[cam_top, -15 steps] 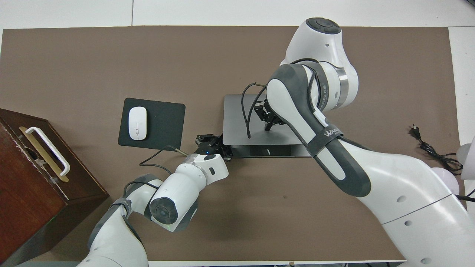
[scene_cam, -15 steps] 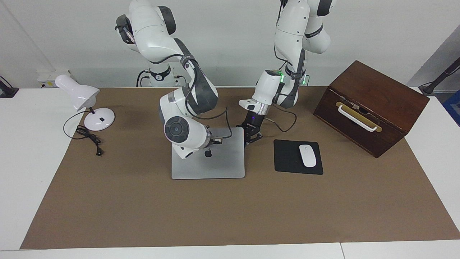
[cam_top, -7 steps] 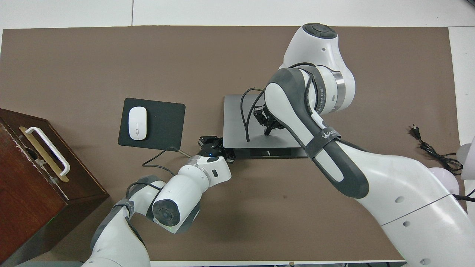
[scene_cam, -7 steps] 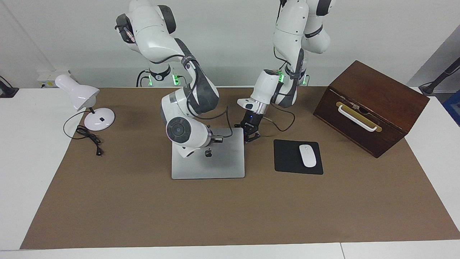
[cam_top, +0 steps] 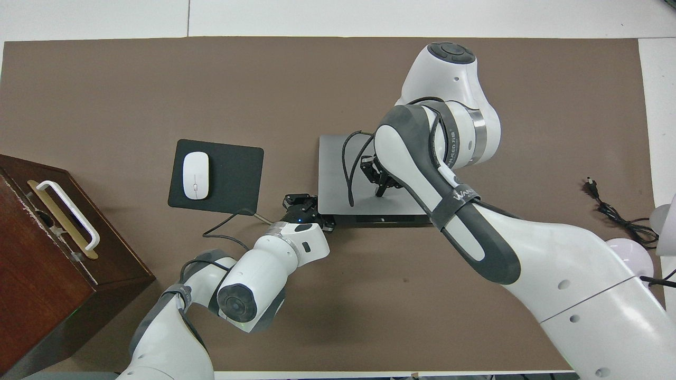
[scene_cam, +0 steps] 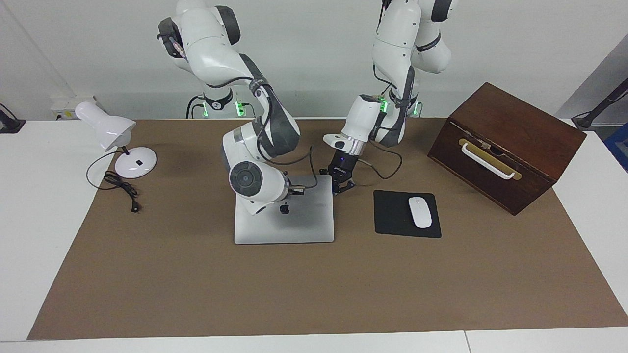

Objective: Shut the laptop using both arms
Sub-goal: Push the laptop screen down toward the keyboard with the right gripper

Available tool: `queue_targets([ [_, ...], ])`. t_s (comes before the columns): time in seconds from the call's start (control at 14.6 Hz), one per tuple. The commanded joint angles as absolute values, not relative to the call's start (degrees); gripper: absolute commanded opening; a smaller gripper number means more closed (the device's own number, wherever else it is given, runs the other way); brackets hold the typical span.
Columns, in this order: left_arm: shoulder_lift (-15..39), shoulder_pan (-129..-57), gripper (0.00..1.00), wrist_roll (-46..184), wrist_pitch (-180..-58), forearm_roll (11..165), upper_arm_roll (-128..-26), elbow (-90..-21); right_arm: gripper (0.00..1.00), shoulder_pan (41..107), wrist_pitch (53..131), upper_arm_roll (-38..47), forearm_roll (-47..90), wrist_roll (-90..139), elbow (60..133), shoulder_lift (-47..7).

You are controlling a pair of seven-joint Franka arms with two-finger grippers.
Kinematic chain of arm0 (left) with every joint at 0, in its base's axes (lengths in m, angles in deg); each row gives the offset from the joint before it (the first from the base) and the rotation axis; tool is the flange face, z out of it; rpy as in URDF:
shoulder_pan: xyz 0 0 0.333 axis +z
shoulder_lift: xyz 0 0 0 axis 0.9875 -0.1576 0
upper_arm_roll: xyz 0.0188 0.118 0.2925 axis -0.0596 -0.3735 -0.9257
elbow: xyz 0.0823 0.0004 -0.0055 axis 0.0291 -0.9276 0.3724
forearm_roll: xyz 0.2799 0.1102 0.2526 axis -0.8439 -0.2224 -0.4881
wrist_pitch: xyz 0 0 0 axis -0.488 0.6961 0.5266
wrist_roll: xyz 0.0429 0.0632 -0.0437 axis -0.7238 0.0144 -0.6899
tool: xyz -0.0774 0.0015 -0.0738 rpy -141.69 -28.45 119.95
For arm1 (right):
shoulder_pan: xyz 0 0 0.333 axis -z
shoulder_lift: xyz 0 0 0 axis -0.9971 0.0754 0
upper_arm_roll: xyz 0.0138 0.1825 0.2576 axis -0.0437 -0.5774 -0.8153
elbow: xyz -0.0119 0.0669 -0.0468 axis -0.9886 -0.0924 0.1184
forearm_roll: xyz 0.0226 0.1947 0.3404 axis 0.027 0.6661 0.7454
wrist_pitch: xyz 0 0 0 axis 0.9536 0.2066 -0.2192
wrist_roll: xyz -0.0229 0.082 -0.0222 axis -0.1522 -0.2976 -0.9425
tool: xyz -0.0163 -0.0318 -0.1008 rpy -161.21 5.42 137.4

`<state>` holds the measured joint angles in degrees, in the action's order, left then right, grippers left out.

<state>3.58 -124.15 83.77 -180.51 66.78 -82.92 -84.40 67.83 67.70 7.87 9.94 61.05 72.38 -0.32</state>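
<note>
Laptop [scene_cam: 294, 223] beside mouse pad [scene_cam: 395, 215], mouse [scene_cam: 420, 212]

One camera sits high across the bench [scene_cam: 314, 294], facing the robots. The other looks steeply down from above them. Only the first sees the whole brown bench top.

A white table [scene_cam: 29, 206] carries a broad brown mat [scene_cam: 314, 289] that fills most of the frame. On the mat lie the laptop [scene_cam: 289, 225] at centre, a black mouse pad [scene_cam: 392, 215] just right of it, and a dark wooden box [scene_cam: 510, 142] at upper right. A white desk lamp [scene_cam: 132, 164] stands at upper left, its base seemingly straddling the mat's edge, its black cord [scene_cam: 120, 186] trailing onto the brown.
</note>
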Motion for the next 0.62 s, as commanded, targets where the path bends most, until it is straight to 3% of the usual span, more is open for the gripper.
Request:
queue_targets([
  [0.0, 1.30, -125.49, 0.00, 83.43, -181.37, 65.97, -83.09, -84.51, 0.00, 68.09, 69.64, 7.67, 11.43, 59.24, 76.34, -2.60],
  [0.55, 1.22, -125.58, 0.00, 83.34, -181.37, 65.97, -83.09, -84.69, 0.00, 67.83, 69.29, 7.50, 11.52, 61.08, 75.28, -3.65],
])
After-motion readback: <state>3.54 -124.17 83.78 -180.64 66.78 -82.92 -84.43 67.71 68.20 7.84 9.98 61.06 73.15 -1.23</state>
